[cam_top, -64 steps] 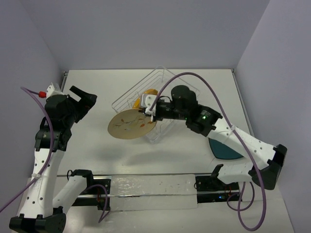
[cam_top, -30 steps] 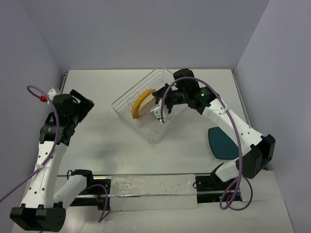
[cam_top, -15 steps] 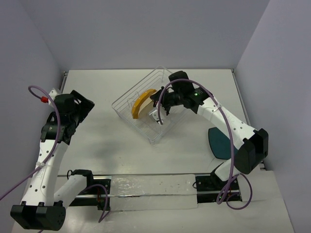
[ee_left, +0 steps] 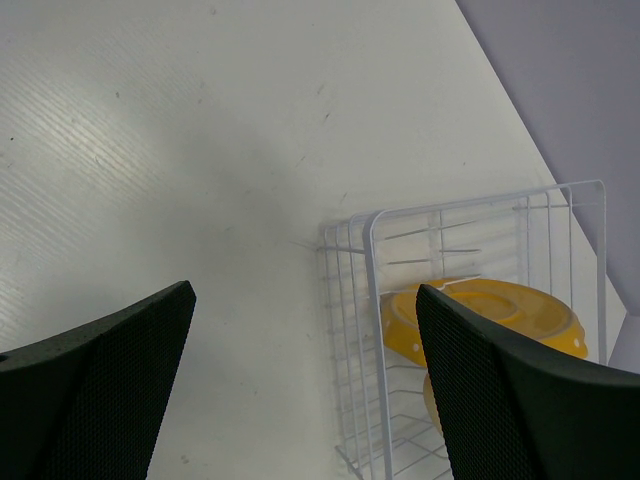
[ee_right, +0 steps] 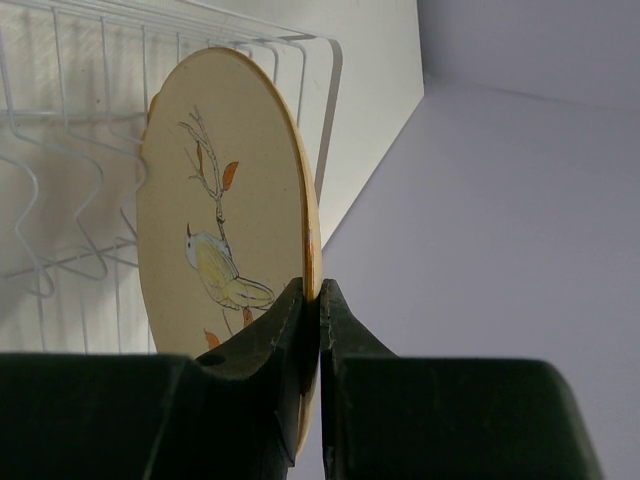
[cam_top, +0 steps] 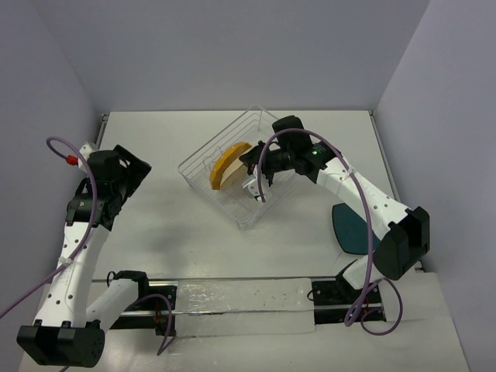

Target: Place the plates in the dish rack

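Note:
The dish rack [cam_top: 219,137], a white wire basket, sits askew at mid-table. An orange-yellow dotted plate [cam_top: 225,165] stands on edge inside it. My right gripper [ee_right: 320,310] is shut on the rim of the beige plate [ee_right: 220,200], which bears a bird and twig pattern. It holds this plate upright inside the rack wires [ee_right: 60,150], just right of the orange plate. The dark teal plate [cam_top: 353,231] lies flat on the table at the right, partly behind my right arm. My left gripper [cam_top: 128,167] hovers open and empty, left of the rack [ee_left: 370,300].
The table left of the rack holds only my left arm. Grey walls close in the table on the left, back and right. A clear strip runs along the near edge between the arm bases.
My right arm has carried the beige plate from in front of the rack into it and turned it on edge beside the orange plate. The left arm sank slightly.

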Robot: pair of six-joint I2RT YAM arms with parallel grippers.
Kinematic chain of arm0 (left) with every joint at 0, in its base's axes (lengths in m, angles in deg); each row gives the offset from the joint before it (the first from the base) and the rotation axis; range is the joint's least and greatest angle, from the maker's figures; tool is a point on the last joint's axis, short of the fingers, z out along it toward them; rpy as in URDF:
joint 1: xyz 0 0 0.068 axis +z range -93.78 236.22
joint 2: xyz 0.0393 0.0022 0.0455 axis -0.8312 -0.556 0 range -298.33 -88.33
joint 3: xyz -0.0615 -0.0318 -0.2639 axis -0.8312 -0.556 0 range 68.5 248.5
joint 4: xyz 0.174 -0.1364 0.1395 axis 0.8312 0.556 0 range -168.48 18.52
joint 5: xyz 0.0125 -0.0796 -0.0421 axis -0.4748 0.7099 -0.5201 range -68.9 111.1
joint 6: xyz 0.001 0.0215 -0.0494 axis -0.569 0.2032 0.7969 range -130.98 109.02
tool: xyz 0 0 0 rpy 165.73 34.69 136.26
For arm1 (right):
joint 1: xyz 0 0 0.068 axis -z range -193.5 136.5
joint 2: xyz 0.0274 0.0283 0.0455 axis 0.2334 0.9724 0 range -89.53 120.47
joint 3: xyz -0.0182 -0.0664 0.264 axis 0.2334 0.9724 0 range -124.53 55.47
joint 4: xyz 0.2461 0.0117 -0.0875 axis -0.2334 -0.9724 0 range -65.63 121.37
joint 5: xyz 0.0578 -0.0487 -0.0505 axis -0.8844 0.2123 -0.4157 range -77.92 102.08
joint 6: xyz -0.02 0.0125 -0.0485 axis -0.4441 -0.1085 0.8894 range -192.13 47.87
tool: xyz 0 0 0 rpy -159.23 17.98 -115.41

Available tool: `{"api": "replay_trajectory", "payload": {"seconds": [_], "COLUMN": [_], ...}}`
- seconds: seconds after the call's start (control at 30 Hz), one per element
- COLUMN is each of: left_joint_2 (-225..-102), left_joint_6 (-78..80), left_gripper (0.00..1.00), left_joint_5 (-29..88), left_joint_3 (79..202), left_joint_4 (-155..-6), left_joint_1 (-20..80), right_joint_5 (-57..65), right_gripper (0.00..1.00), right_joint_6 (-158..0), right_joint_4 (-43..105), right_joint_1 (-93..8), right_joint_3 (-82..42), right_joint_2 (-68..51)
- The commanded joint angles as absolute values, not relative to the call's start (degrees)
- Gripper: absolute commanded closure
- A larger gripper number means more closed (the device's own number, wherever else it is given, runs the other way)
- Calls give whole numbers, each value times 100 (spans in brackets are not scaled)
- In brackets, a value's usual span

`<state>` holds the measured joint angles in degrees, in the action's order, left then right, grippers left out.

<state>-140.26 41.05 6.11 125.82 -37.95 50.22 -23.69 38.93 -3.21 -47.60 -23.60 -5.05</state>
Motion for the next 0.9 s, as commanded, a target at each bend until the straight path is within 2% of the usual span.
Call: {"api": "replay_trajectory", "payload": {"seconds": [0.0,0.17,0.53,0.87], "left_joint_2": [-14124,-14132,-14154,-14060], "left_joint_6": [4122,4114,4175,4225], "left_gripper": [1,1,1,1], "left_joint_5": [662,668,765,742], "left_joint_3": [12610,12607,12497,12392], "left_joint_4": [-3854,-3937,-4051,-3988], "left_joint_1": [5044,5042,5042,5040], "right_joint_5": [-2690,-2341,-2167,-2414], "right_gripper": [100,100,100,100], "right_joint_6": [3972,3746,4352,4353], "right_joint_4": [371,465,-250,-220], "right_joint_1": [-4712,-4716,-4716,-4707], "right_joint_3": [-2855,-3285,-2878,-2783], "right_joint_2": [-538,-578,-1091,-862]}}
